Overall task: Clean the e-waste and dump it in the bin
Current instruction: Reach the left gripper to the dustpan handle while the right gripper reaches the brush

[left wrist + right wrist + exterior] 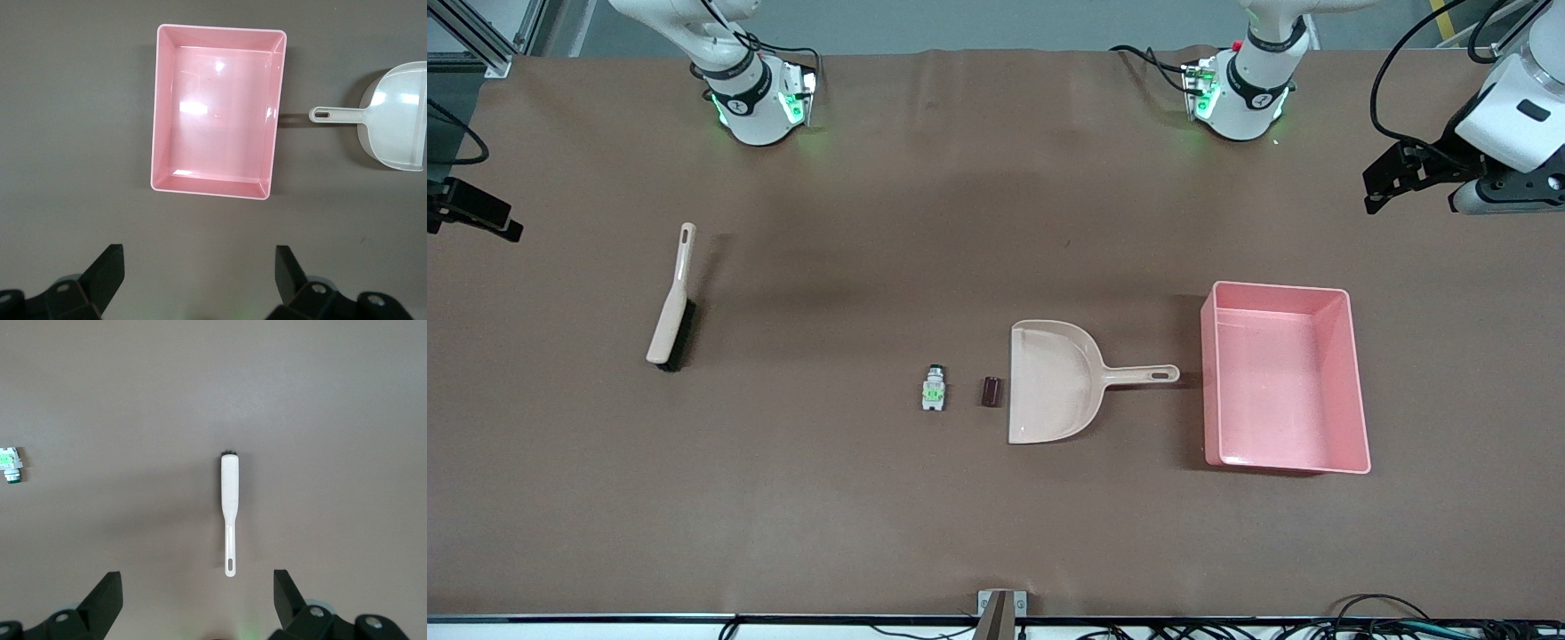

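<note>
White-grey component (934,388), dark block (991,391): 2 e-waste pieces lying side by side on table. Pink bin (1282,378) upright, toward left arm's end.

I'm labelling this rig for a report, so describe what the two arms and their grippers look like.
Both arms are white with black joint rings and green lights near their bases, with black cables. The left gripper and the right gripper have black, wedge-shaped fingers.

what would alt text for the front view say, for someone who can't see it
On a brown table, two small e-waste pieces, a white-grey component and a dark block, lie beside the open mouth of a beige dustpan, whose handle points at a pink bin. A brush lies toward the right arm's end. Both arms wait, the left gripper open.
</note>
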{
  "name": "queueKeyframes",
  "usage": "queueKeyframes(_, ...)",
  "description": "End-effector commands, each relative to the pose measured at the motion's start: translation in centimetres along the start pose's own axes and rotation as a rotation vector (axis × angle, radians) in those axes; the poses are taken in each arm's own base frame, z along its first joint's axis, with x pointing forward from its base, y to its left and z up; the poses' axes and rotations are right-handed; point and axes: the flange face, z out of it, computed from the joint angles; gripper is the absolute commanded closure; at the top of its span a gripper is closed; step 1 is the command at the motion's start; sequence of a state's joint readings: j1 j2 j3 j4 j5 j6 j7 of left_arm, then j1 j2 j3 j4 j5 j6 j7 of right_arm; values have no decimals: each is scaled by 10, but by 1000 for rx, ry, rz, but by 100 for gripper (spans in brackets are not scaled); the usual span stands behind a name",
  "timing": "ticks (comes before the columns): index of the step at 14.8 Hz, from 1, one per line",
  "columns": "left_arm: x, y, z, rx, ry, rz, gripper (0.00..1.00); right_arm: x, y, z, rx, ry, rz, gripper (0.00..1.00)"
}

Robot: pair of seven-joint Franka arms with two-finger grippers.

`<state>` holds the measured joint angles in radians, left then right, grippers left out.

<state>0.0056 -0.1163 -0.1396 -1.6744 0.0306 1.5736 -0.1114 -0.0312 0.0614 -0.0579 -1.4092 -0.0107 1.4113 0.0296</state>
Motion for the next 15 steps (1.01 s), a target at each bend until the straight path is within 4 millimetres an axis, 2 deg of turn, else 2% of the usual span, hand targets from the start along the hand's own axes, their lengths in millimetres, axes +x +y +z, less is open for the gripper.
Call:
queueKeyframes(1, -1, 0, -4, -10, -3, 11, 0, -3, 2, -3, 6, 7, 0, 0)
queueKeyframes(6, 2, 3, -6, -12, 2, 17, 0, -3, 2, -4, 8, 8, 0, 0)
queueKeyframes(8, 11, 5, -7, -21, 6, 22, 0, -3, 2, -3, 8, 7, 0, 0)
queueKeyframes(10, 19, 11, 5, -25, -12, 30, 0, -3, 2, -3, 8, 7, 0, 0)
queueKeyframes(13, 28, 54, 23, -31, -15, 104, 0, -3, 2, -3, 8, 7, 0, 0)
queueKeyframes(15, 35, 93, 50, -30, -48, 173, 0, -1, 5, 0, 8, 10, 3, 0)
